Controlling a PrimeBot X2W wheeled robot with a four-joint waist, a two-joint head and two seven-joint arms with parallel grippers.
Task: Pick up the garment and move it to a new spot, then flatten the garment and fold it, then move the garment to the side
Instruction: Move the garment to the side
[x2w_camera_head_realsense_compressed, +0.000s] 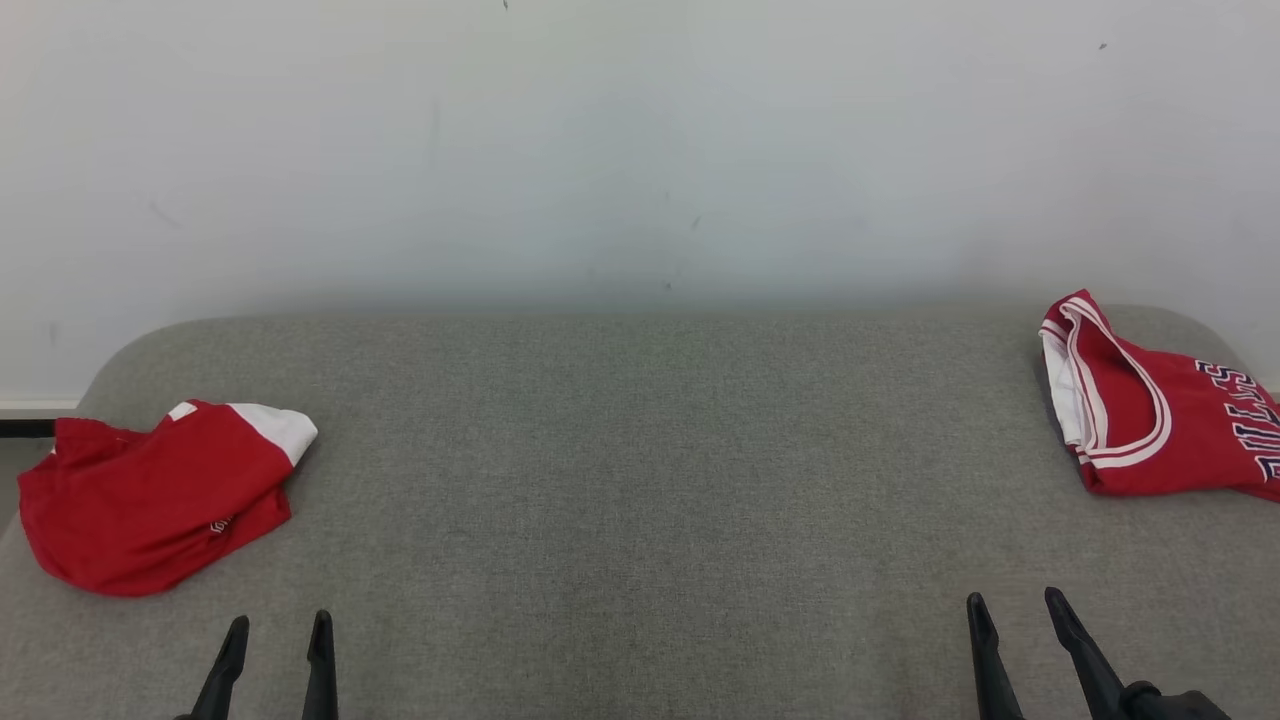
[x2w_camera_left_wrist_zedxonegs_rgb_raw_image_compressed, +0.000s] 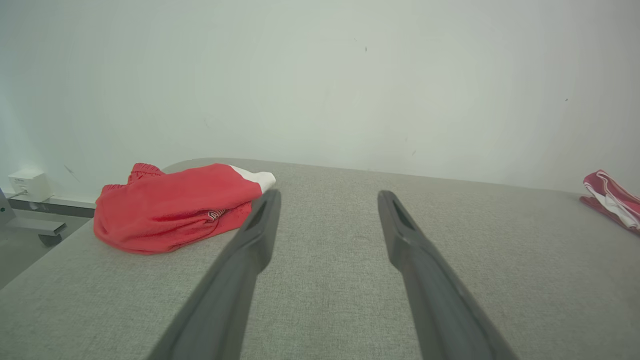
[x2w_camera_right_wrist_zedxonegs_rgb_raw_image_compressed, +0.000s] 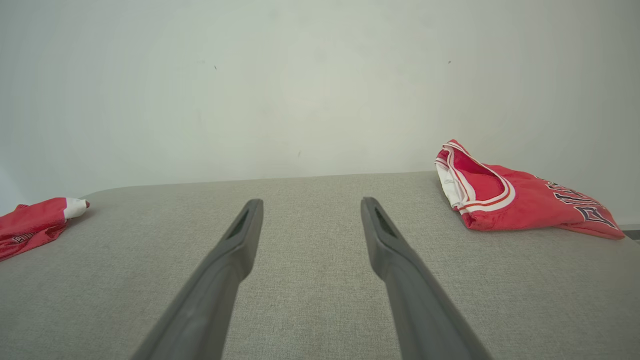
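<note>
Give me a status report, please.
Left gripper open, empty. Right gripper open, empty. Red jersey crumpled far right, red shorts far left, both untouched on grey table.

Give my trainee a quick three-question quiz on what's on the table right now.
1. Multiple choice: the lettered jersey lies on the robot's A) left, B) right, C) centre.
2. True or false: the left gripper is shut on the red-and-white garment.
3. Short answer: how many garments lie on the grey table?
Key: 1 B. 2 False; its jaws stand open, apart from the garment. 3 Two.
</note>
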